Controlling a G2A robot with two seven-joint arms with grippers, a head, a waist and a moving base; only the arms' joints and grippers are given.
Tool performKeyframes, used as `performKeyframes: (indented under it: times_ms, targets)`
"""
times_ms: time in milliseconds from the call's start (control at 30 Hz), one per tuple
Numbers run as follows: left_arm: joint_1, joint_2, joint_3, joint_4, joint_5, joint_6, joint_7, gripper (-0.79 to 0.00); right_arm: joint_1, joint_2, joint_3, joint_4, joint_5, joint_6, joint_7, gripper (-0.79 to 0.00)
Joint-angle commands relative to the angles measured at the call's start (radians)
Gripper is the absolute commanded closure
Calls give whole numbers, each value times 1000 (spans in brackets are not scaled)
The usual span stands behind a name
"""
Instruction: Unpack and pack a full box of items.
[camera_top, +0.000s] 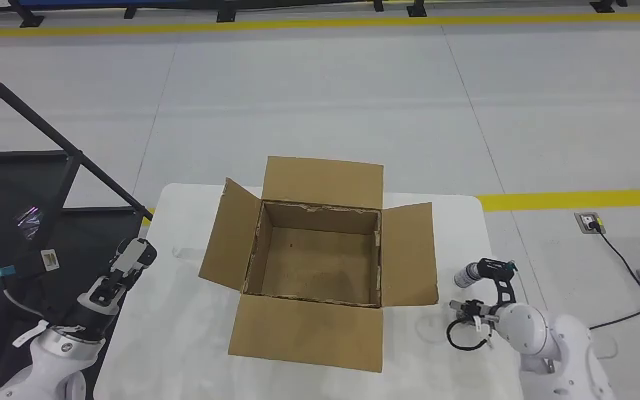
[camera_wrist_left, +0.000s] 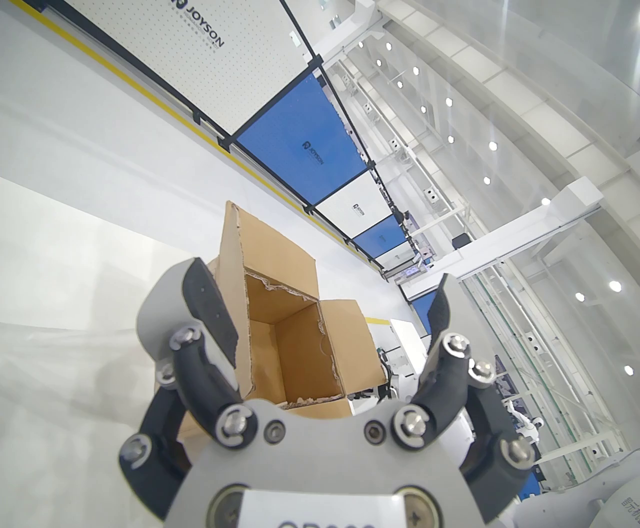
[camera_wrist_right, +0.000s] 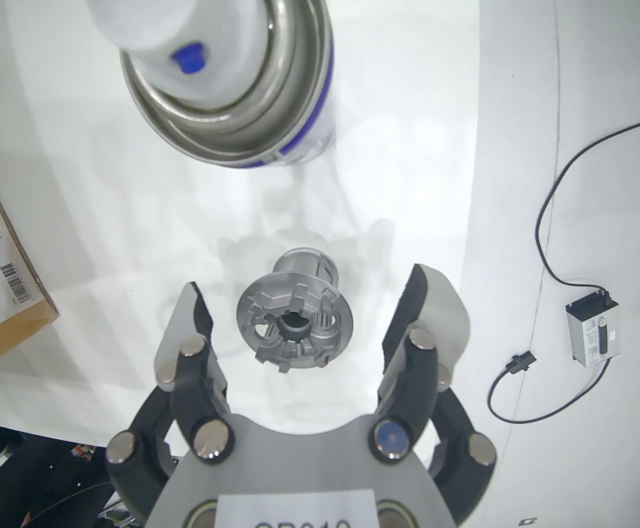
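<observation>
Table (camera_top: 180, 300) white, floor (camera_top: 300, 80) grey with yellow lines; right gripper (camera_wrist_right: 306, 282) wide open, holding nothing, metal part (camera_wrist_right: 295, 322) below between its fingers, spray can (camera_wrist_right: 235, 85) just beyond; left gripper (camera_wrist_left: 320, 272) open, empty, box (camera_top: 315, 262) ahead.

Brown box (camera_top: 322, 183), white table (camera_top: 180, 325).
</observation>
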Motion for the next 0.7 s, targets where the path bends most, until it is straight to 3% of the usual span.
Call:
performKeyframes:
  times_ms: [0, 133, 233, 467, 567, 667]
  targets:
    - [0, 0, 0, 0, 0, 0, 0, -785, -5, 2, 3, -15, 3, 0, 2, -785]
    - [0, 0, 0, 0, 0, 0, 0, -785, -6, 5, 11, -37, 4, 3, -12, -785]
    - [0, 0, 0, 0, 0, 0, 0, -785, -31, 5, 36, -98, 40, 16, -97, -785]
    - [0, 0, 0, 0, 0, 0, 0, -785, -128, 1, 93, -372, 171, 39, -248, -785]
    - [0, 0, 0, 0, 0, 0, 0, -785, -127, 2, 91, -448, 265, -21, -261, -785]
    - [0, 0, 0, 0, 0, 0, 0, -785, -67, 5, 67, -422, 381, -119, -252, -785]
